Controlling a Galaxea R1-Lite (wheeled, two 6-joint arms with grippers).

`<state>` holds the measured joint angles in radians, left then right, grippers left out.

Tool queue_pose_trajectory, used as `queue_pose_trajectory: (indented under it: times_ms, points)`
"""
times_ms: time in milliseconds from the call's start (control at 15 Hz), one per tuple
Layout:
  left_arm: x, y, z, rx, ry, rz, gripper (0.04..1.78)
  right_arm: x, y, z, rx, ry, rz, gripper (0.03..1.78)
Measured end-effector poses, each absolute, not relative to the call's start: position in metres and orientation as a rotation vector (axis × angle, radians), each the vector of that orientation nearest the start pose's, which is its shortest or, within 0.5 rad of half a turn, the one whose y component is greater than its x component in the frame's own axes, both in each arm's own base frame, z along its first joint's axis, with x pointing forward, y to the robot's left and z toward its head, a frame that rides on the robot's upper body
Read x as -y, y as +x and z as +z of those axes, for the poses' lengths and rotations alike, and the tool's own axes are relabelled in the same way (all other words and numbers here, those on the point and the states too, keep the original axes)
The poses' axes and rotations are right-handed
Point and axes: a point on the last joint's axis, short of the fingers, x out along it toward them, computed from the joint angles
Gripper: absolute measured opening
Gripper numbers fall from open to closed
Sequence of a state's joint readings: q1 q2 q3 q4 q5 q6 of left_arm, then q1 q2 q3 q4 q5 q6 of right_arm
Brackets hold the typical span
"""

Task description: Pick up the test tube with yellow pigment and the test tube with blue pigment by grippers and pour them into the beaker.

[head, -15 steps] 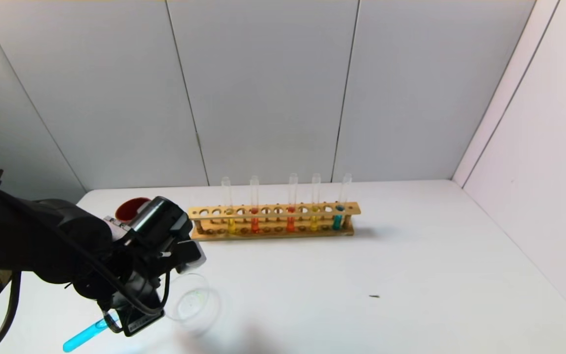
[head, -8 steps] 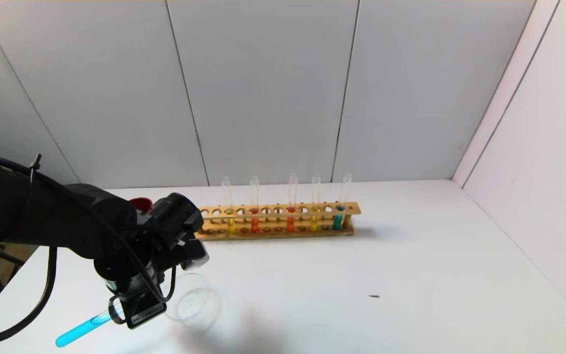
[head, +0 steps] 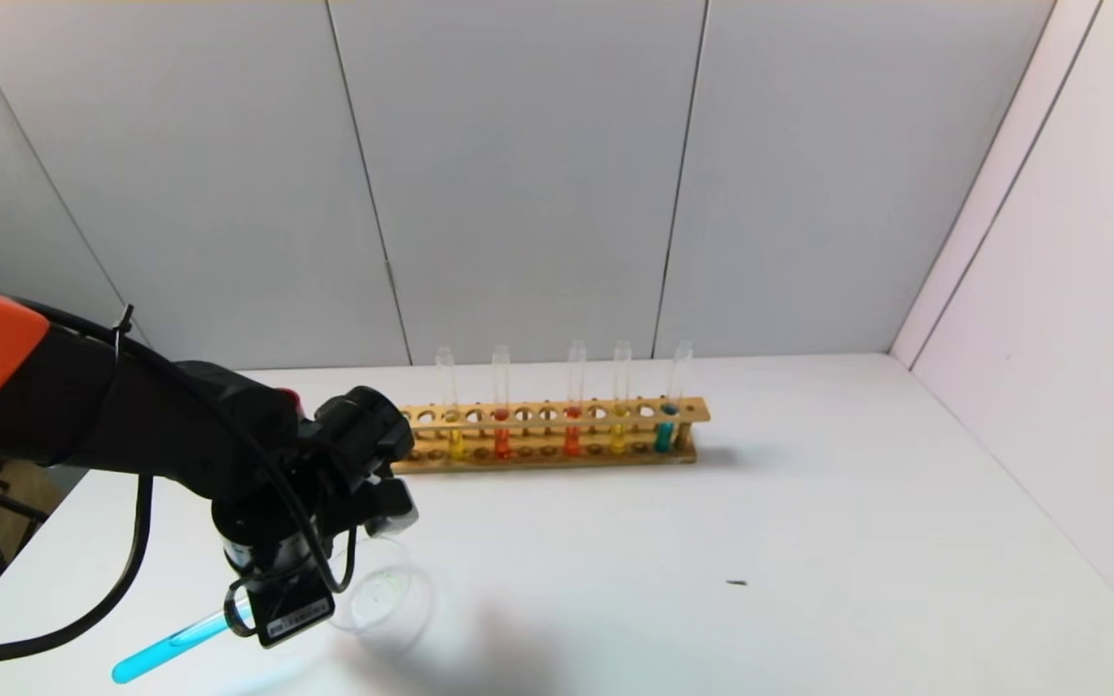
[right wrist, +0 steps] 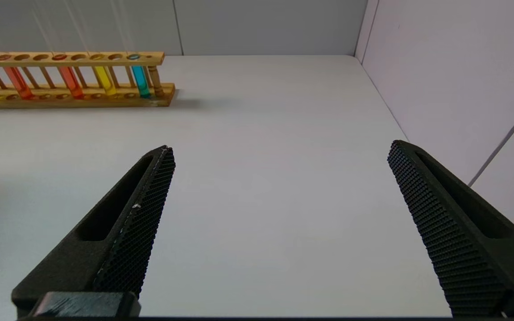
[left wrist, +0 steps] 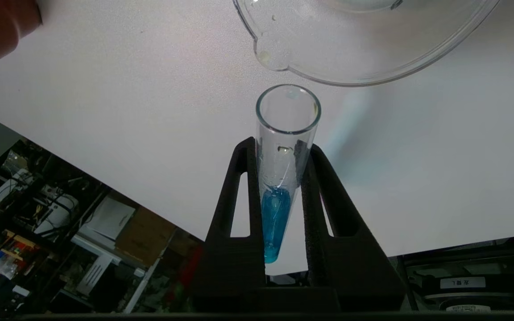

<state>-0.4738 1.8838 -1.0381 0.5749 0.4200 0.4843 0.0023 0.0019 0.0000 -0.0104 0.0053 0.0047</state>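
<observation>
Lower left of the head view: the left gripper (head: 262, 590) is clamped on the test tube with blue pigment (head: 170, 643), whose long axis slants from its liquid-filled round end at the lower left of the frame up and rightward toward the beaker (head: 385, 597). In the left wrist view the tube (left wrist: 281, 178) sits between the 2 black fingers (left wrist: 234, 196), its open mouth just short of the beaker's pouring lip (left wrist: 275, 60); the liquid lies at the closed end, so pouring appears not yet begun, and the move would turn on carrying the mouth over the rim and lifting the closed end. The test tube with yellow pigment (head: 619, 430) stands upright in the wooden rack (head: 542, 433) at centre frame. The right gripper (right wrist: 279, 214) hovers wide open above the table (right wrist: 261, 133), empty. The label on the left gripper (head: 294, 611) is illegible.
</observation>
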Motion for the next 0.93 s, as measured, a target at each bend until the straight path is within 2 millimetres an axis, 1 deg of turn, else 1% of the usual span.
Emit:
queue_pose_trajectory:
  times_ms: [400, 933]
  points:
    - [0.122, 0.257, 0.113, -1.325, 1.056, -0.367, 0.30, 0.000, -0.023, 0.077, 0.008, 0.005, 0.008, 1.74]
    - [0.131, 0.261, 0.113, -1.398, 1.126, -0.392, 0.30, 0.000, -0.023, 0.077, 0.008, 0.005, 0.008, 1.74]
